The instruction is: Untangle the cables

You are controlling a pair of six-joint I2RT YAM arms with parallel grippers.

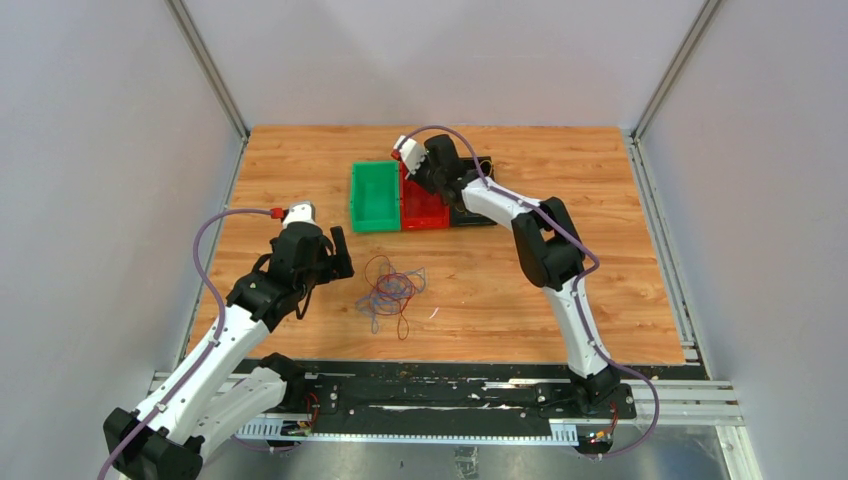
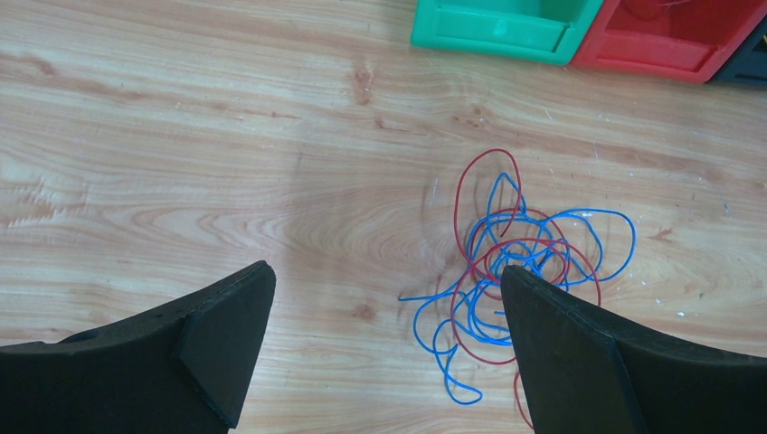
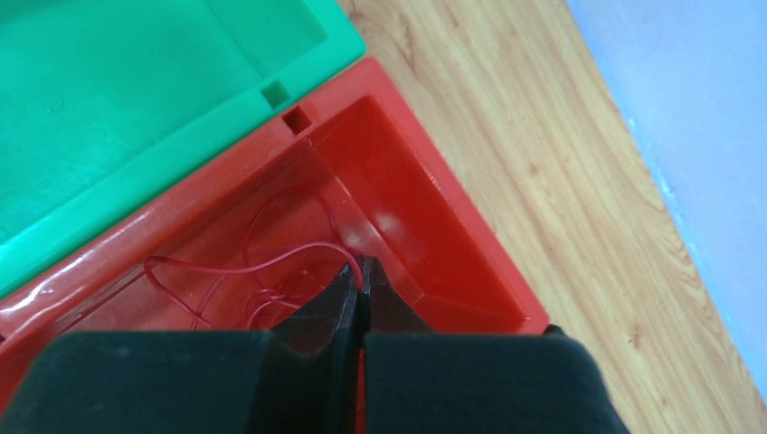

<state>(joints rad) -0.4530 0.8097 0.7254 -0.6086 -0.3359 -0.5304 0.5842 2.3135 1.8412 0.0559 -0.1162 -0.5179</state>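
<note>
The step in hand seems to be the sorting of one freed cable. The right end effector [image 3: 362, 271] is pressed shut on a thin red cable [image 3: 262, 267] and hangs inside the red bin [image 3: 434, 208], beside the green bin [image 3: 136, 108]. I judge the next move is to open the fingers and let this cable drop there, then go to the tangle [image 2: 516, 253] — blue and red loops on the bench [image 2: 181, 136], lower right in the left wrist view. The left end effector [image 2: 387, 276] hovers above it, spread wide, holding nothing. One of its fingers covers the tangle's lower right part. Whether the red loops low in the red bin are one cable or several I cannot tell, and of a black bin [image 2: 749, 65] much shows — a yellow cable loop is in it.
</note>
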